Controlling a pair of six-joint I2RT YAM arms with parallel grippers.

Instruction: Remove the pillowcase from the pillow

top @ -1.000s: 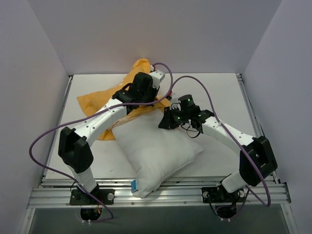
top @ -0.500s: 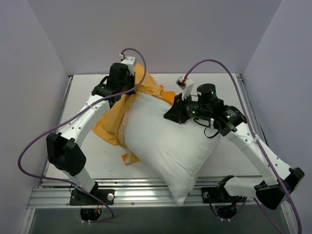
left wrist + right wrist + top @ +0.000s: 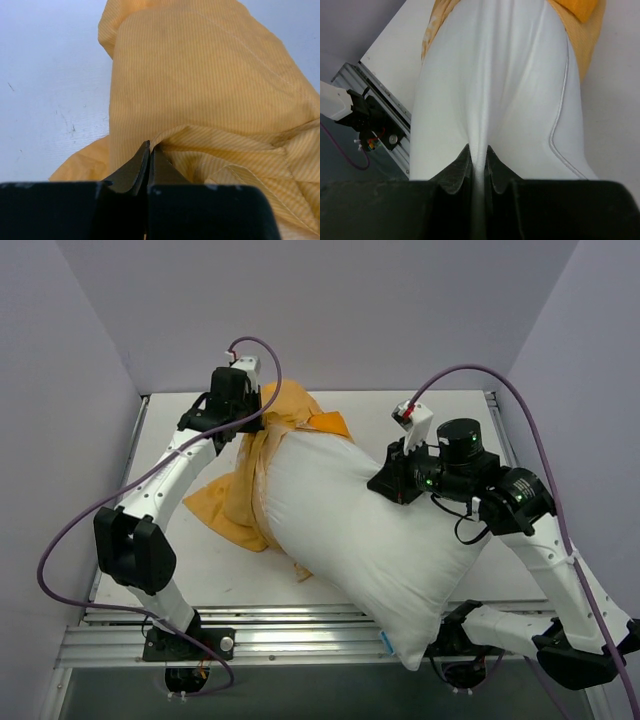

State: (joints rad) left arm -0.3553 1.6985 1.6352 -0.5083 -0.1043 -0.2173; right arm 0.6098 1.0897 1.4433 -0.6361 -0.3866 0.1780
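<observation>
The white pillow (image 3: 350, 530) hangs lifted and tilted across the middle, its blue tag (image 3: 386, 642) at the low near corner. Its far end is still inside the orange-yellow pillowcase (image 3: 240, 495), which is bunched round it and trails onto the table at the left. My left gripper (image 3: 262, 418) is shut on a fold of the pillowcase (image 3: 200, 85) at the far left. My right gripper (image 3: 385, 480) is shut on a pinch of the pillow's white cover (image 3: 490, 75), holding it up. The case's fine stripes are visible.
The white table (image 3: 440, 420) is boxed in by grey walls left, right and behind. A metal rail (image 3: 300, 635) runs along the near edge, with both arm bases on it. Purple cables loop above both arms.
My right arm has risen and pulled the pillow toward the near right; more white pillow shows outside the case. My left gripper has moved to the far left with the pillowcase.
</observation>
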